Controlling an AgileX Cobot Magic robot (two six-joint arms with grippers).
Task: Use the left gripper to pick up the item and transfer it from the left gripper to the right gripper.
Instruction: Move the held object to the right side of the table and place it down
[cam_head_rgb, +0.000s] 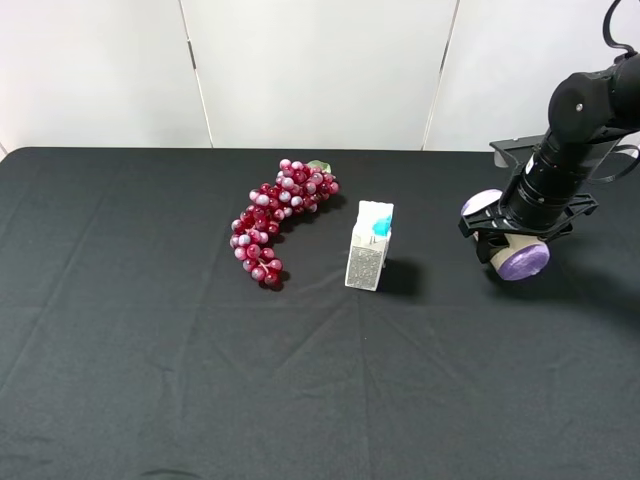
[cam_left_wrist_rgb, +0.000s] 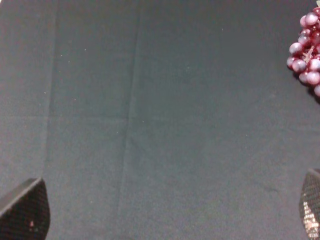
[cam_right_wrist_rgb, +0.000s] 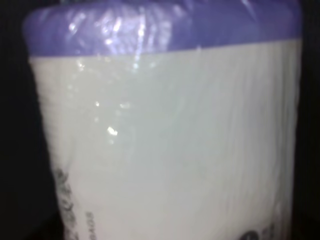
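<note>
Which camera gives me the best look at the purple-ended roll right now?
Exterior high: both ends of the roll show, its middle hidden, as it lies sideways in the right gripper. The right wrist view is filled by its label, blurred. The left wrist view misses it.

Left gripper wide open over black cloth, grapes nearby.

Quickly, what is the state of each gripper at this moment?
Left gripper: open, holding nothing, above bare black cloth.
Right gripper: shut on the purple roll.
</note>
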